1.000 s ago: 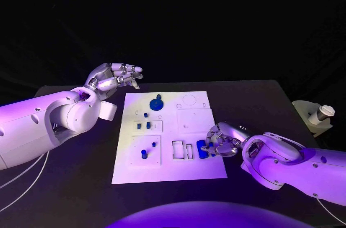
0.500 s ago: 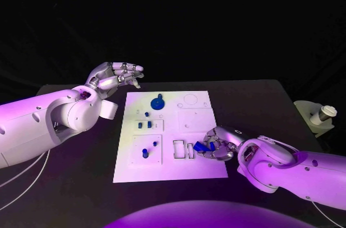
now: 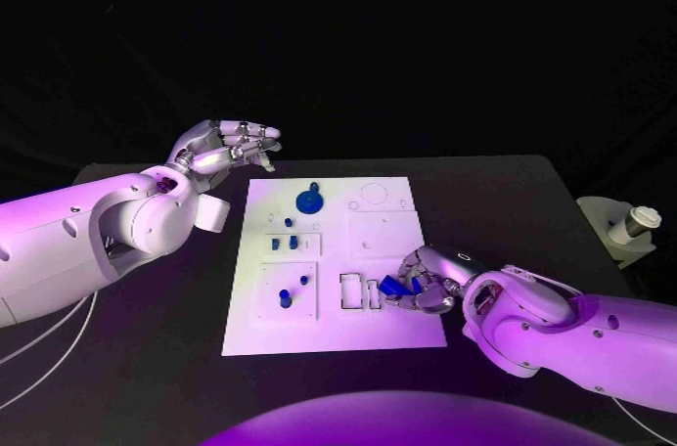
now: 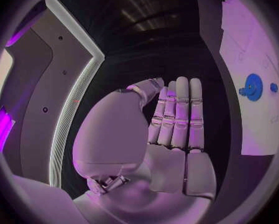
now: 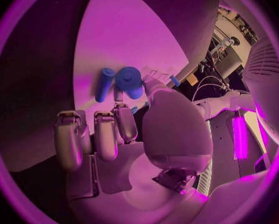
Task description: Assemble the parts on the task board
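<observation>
Right hand (image 3: 430,278) pinching a blue part (image 3: 396,287) over the task board (image 3: 379,336)

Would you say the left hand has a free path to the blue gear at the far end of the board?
Probably yes: the left hand hovers empty beside the board's far corner, nothing between it and the blue gear.

Obstacles: right robot hand (image 3: 428,282) low over the board's (image 3: 381,336) near right part, holding a blue part (image 3: 396,287) beside the slots. Left robot hand (image 3: 223,150) raised off the board's far left corner, fingers loosely spread, holding nothing. Gear (image 3: 306,203) standing at the board's far edge; small pegs (image 3: 285,242) and (image 3: 290,297) along its left side. White fixture (image 3: 622,228) at the surface's right edge.
Free room: board's far right quarter; bare surface (image 3: 494,197) right of the board, far side.
</observation>
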Available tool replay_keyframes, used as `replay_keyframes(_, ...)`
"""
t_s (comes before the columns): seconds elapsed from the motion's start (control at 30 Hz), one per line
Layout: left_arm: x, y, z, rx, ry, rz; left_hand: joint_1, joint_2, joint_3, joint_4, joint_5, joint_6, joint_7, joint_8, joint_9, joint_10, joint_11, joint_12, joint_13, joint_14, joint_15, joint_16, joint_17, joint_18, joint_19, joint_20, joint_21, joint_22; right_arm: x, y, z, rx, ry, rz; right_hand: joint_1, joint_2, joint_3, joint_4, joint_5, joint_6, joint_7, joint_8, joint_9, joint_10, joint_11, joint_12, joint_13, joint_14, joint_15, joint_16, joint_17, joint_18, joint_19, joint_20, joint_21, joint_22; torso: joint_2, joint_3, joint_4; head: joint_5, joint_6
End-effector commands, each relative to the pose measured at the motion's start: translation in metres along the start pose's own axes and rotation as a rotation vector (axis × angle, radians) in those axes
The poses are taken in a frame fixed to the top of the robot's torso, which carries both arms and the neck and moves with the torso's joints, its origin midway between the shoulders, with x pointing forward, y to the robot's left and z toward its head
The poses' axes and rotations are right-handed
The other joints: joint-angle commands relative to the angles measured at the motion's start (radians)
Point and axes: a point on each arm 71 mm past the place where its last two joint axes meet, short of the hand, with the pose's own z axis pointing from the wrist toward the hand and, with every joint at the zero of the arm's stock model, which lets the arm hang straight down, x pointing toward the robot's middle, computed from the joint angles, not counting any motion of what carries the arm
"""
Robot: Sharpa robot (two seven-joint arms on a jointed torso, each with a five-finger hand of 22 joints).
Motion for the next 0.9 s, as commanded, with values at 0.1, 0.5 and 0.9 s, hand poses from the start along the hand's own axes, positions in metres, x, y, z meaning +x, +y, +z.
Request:
replay_keyframes(0.1,0.001,-0.001,0.0,0.008,0.016,-0.006,-0.011,0.001,-0.002,0.005,0.005,-0.004,0.003,-0.002,-0.001,-0.008,-0.002,0.003,0.0,0.002,0.002,-0.005,0.001,0.002,-0.007,0.001,-0.002,-0.001,-0.005,0.002,-0.006,-0.018,-0.083,0.031,0.053,0.038,0.038,-0.003,-0.017,0.034,-0.015,0.018,0.012,0.008,-0.01,0.009,0.043,0.076,-0.01,0.009,0.104,-0.015,0.094,-0.014,0.012,0.254,-0.001,0.0003,-0.0011,0.002,0.0)
replay_keyframes(0.5,0.001,-0.001,0.0,0.008,0.015,-0.005,-0.012,0.002,-0.002,0.006,0.005,-0.004,0.003,-0.002,-0.002,-0.009,-0.002,0.003,0.0,0.002,0.002,-0.005,0.001,0.002,-0.007,0.001,-0.003,-0.001,-0.018,0.022,-0.004,-0.057,-0.106,0.143,0.024,0.067,0.075,0.014,0.006,0.071,-0.032,0.034,0.02,0.024,-0.025,0.021,0.059,0.081,-0.023,0.021,0.137,-0.018,0.099,-0.027,0.028,0.258,-0.001,-0.0012,-0.0013,0.006,0.005)
replay_keyframes(0.9,0.003,-0.001,0.001,0.007,0.019,-0.007,-0.011,0.003,-0.001,0.006,0.005,-0.004,0.002,-0.002,-0.002,-0.009,-0.002,0.003,0.0,0.001,0.002,-0.005,0.001,0.002,-0.007,0.001,-0.003,-0.002,-0.002,0.045,0.008,-0.079,0.043,0.176,-0.077,0.078,0.068,0.015,-0.02,0.087,-0.035,0.04,0.023,0.038,-0.028,0.037,0.079,0.084,-0.025,0.026,0.153,-0.019,0.1,-0.03,0.032,0.26,0.0,-0.0027,-0.0001,0.014,0.005)
